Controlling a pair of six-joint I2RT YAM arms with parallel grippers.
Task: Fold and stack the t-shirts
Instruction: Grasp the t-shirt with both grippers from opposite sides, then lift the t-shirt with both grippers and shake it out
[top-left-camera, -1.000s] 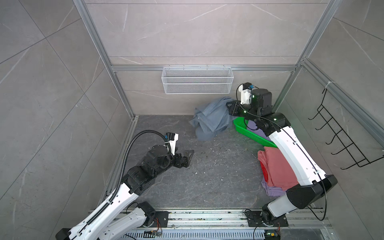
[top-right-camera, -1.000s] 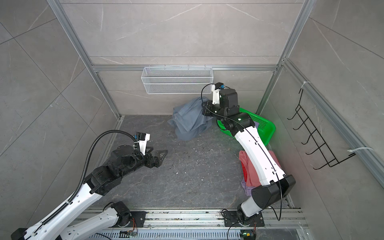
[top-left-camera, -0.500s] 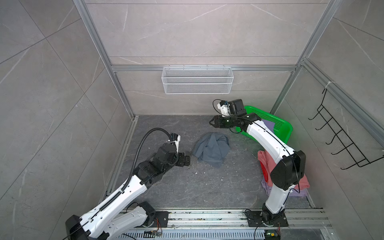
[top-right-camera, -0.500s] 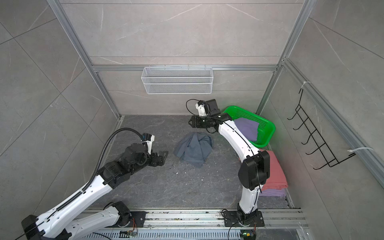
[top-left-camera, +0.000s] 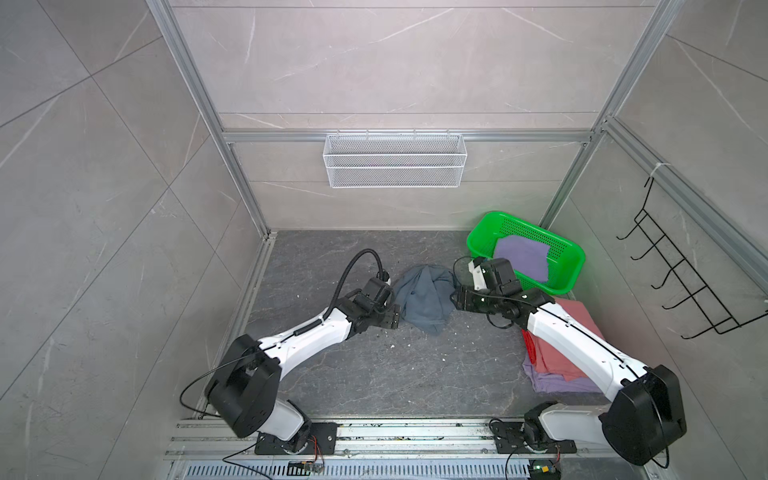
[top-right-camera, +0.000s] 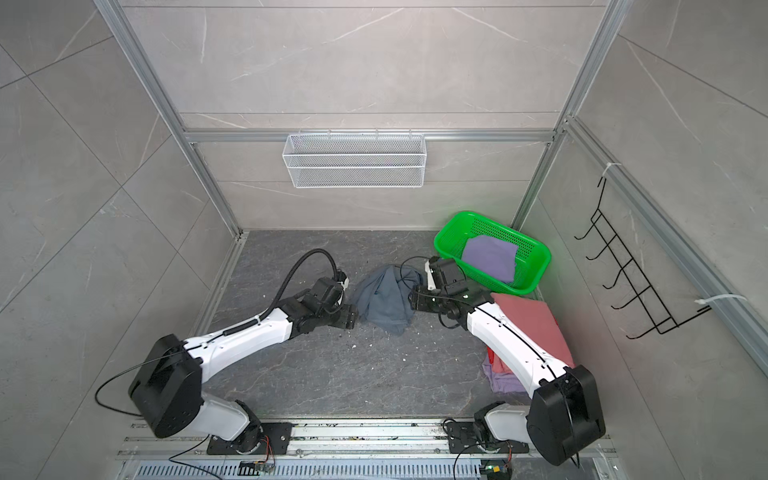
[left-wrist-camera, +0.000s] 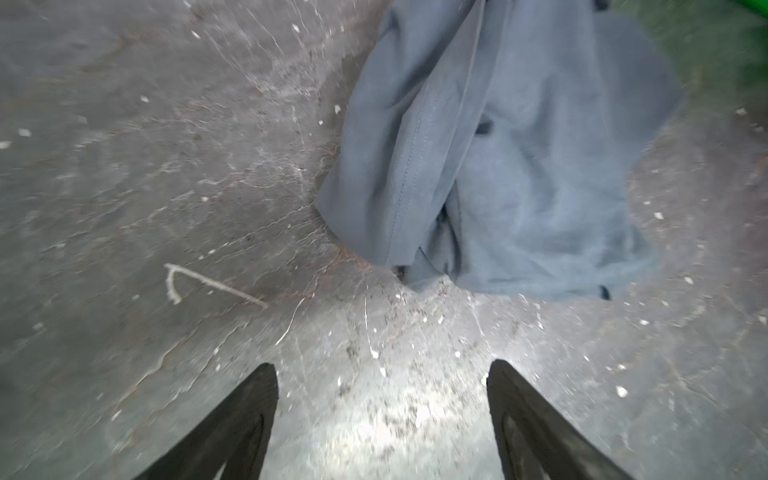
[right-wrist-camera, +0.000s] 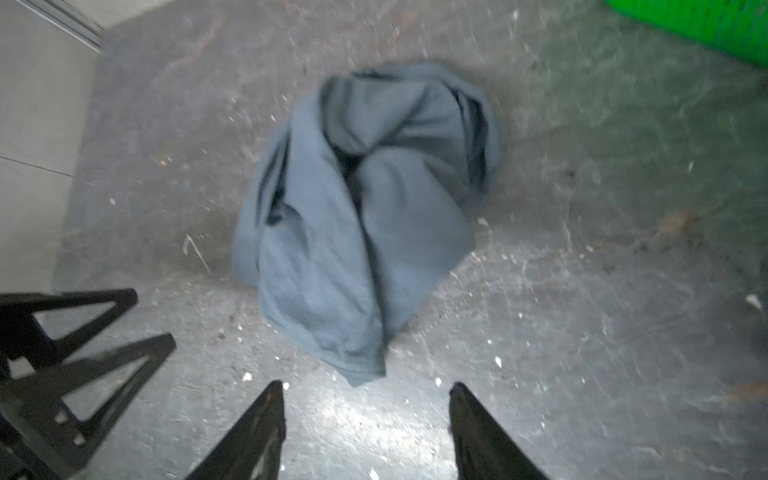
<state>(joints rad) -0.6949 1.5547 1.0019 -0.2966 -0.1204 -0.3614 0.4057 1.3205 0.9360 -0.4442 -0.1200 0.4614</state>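
A slate blue-grey t-shirt (top-left-camera: 424, 299) (top-right-camera: 384, 301) lies crumpled on the floor's middle, and shows in the left wrist view (left-wrist-camera: 498, 145) and the right wrist view (right-wrist-camera: 365, 216). My left gripper (top-left-camera: 395, 318) (top-right-camera: 353, 318) (left-wrist-camera: 382, 370) is open just left of it, empty and low over the floor. Close to the shirt's right edge, my right gripper (top-left-camera: 455, 300) (top-right-camera: 413, 302) (right-wrist-camera: 368, 388) is open and empty. A folded salmon-pink t-shirt (top-left-camera: 582, 328) rests on a lavender one (top-left-camera: 557, 382) at the right, partly under the right arm. Another lavender t-shirt (top-left-camera: 521, 253) lies in the green basket.
The green basket (top-left-camera: 565, 249) stands at the back right corner. A white wire basket (top-left-camera: 395, 160) hangs on the back wall and a black hook rack (top-left-camera: 673, 282) on the right wall. White crumbs dot the floor. The left gripper's fingers (right-wrist-camera: 83, 332) show in the right wrist view.
My right gripper has let go of the blue-grey t-shirt, which dropped to the middle of the floor, and has come down beside it. My left gripper has moved in to the shirt's left edge.
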